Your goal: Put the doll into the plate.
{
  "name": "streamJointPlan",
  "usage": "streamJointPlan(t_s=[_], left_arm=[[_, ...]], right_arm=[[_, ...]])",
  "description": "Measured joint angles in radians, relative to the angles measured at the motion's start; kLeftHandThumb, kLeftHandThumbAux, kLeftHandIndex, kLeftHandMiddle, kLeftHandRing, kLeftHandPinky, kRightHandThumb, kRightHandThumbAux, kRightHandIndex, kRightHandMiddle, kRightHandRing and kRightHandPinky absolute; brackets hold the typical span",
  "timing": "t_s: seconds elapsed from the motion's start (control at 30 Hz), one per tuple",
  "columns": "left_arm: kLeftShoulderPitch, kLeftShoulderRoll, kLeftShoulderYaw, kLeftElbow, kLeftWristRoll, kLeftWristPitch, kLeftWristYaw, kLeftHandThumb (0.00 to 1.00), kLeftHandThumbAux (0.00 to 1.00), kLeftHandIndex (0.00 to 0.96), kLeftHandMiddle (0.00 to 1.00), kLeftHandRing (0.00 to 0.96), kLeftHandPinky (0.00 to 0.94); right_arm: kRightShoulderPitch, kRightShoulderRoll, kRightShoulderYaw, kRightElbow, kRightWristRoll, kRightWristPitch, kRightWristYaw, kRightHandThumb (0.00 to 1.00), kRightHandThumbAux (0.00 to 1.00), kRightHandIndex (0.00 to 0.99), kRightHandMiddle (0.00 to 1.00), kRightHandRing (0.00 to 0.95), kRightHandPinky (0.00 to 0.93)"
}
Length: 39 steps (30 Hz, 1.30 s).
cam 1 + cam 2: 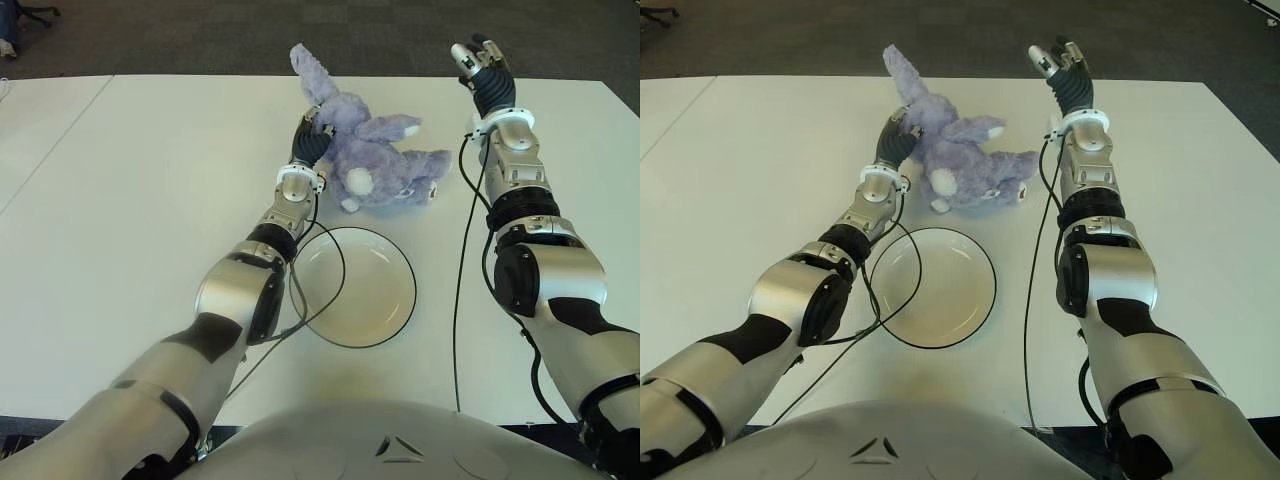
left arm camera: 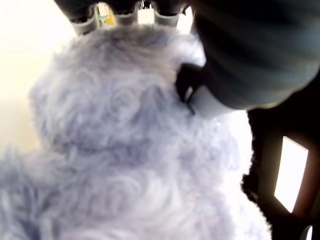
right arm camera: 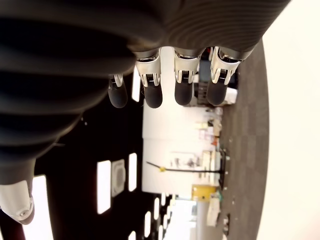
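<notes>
- We are working with the left hand (image 1: 312, 135), which is pressed into the near-left flank of the doll (image 1: 375, 160); our left wrist view is filled with lilac fur.
- The fingers (image 2: 125, 12) are curling over the top of the plush body and the thumb is digging in from the opposite side, so we are judging this a closed grip on the doll, though how firm it is we cannot tell.
- The doll is lying on the white table (image 1: 120, 200), sprawled across the fingers: its long axis is running from the raised ear beyond the fingertips out towards the legs on the side of our right arm.
- Most of its bulk is sitting to the right of the fingers, so we are expecting it to droop that way once lifted.
- The plate (image 1: 355, 285) is lying back along our left forearm, on the wrist side of the fingers, just short of the doll and apart from it.
- The coming move, as we are reading it, is a lift and a pull back towards ourselves.
- The right hand (image 1: 478, 62) is hovering beyond and to the right of the doll, well apart from it, fingers extended and holding nothing.
- The left hand is clearly the nearer one.
</notes>
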Motion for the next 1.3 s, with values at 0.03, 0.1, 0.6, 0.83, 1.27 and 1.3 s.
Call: streamJointPlan(t_s=[0.03,0.1,0.6,0.83,1.27,1.3], left_arm=[[0.000,-0.001,0.000,0.000,0.000,-0.001,0.001,0.745,0.696,0.442,0.889,0.886,0.875],[0.000,-0.002,0.000,0.000,0.000,-0.003,0.001,0.745,0.696,0.442,0.896,0.893,0.883],[0.001,-0.007,0.000,0.000,0.001,-0.003,0.003,0.745,0.696,0.441,0.900,0.894,0.881],[0.005,-0.007,-0.001,0.000,0.002,-0.003,0.013,0.745,0.695,0.441,0.902,0.892,0.882],[0.006,-0.005,0.000,0.000,0.006,-0.012,0.014,0.744,0.695,0.441,0.913,0.902,0.892],[0.006,-0.005,0.001,0.000,0.006,-0.012,0.014,0.744,0.695,0.441,0.915,0.903,0.892]], right_arm=[[-0.001,0.000,-0.002,0.000,0.001,-0.002,-0.003,0.112,0.568,0.000,0.000,0.000,0.000],[-0.001,0.002,-0.005,-0.001,0.002,-0.005,-0.011,0.111,0.579,0.000,0.000,0.000,0.000],[0.157,0.088,0.013,-0.028,-0.008,-0.078,-0.065,0.078,0.569,0.000,0.000,0.000,0.033],[0.266,0.095,0.037,-0.042,-0.010,-0.073,-0.014,0.076,0.594,0.000,0.000,0.013,0.085],[0.520,0.023,0.167,-0.371,-0.038,0.017,0.244,0.035,0.525,0.000,0.002,0.015,0.034],[0.530,0.013,0.177,-0.384,-0.043,0.027,0.263,0.032,0.520,0.000,0.000,0.012,0.033]])
